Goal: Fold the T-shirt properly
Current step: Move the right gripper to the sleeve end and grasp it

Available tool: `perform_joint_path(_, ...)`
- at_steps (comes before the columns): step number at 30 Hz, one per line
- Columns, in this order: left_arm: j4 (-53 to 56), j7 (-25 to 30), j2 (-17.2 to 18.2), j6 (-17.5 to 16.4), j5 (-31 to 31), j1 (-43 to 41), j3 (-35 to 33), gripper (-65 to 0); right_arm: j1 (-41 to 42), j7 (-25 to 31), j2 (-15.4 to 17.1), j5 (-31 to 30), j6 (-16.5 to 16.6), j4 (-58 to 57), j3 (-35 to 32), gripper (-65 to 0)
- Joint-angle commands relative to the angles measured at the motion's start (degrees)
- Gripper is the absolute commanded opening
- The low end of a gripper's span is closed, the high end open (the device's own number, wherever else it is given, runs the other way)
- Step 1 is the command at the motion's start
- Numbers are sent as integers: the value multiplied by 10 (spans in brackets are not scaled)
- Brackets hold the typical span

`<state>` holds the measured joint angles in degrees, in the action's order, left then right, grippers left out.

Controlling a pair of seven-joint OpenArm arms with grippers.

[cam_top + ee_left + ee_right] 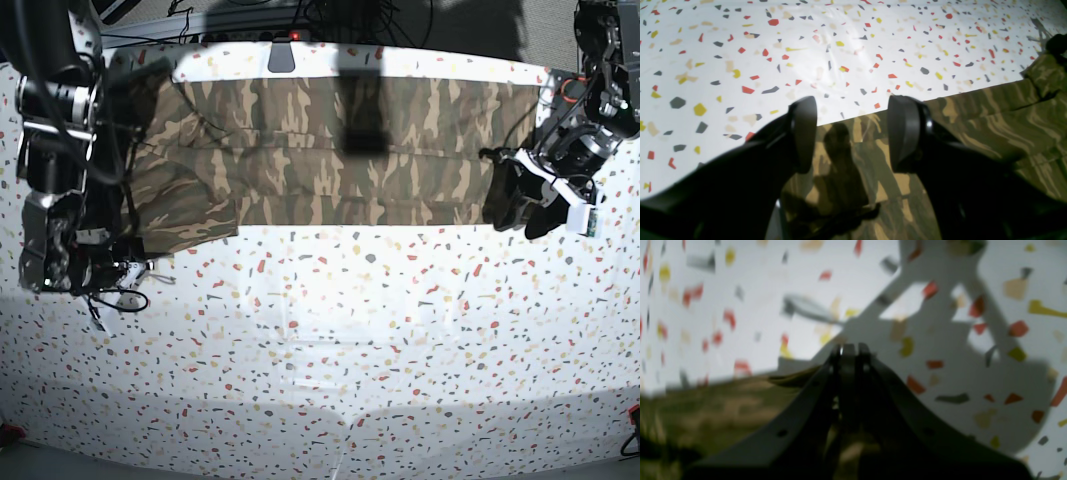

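Note:
The camouflage T-shirt (330, 150) lies as a long flat band across the far side of the table. Its left end hangs lower, by the arm on the left. My left gripper (853, 133) is open and empty, with its fingers just above the shirt's near edge (873, 186). In the base view this gripper (520, 212) is at the shirt's right end. My right gripper (850, 351) is shut, and blurred camouflage cloth (706, 406) rises up to its fingers and shows between them. It seems to pinch the shirt's edge.
The table has a white cover with red, yellow and grey flecks (330, 330). Cables (110, 295) lie by the arm on the left. A dark shadow (362, 110) falls across the shirt's middle. The table's far edge (300, 45) runs right behind the shirt.

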<state>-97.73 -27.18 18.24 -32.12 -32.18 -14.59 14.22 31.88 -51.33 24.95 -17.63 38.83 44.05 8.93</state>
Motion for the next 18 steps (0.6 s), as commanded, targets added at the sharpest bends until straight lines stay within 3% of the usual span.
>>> perform_joint_path(1, -10, 15, 7, -4, -9, 5, 4, -322, 26, -3, 13, -24, 5, 7, 0, -650)
perform_joint_path(11, -10, 15, 7, -4, -8, 5, 4, -322, 46, -60, 36, -117, 12, 7, 0, -650)
perform_joint_path(13, -10, 15, 7, -4, -8, 5, 4, -321, 46, -97, 35, -152, 12, 7, 0, -650)
perform_joint_path(17, -10, 15, 7, -4, 0, 5, 4, -321, 44, -228, 34, -296, 12, 22, 0, -650)
perform_joint_path(18, -10, 15, 7, -3, 7, 5, 4, -321, 40, -232, 33, -320, 12, 33, 0, -650)
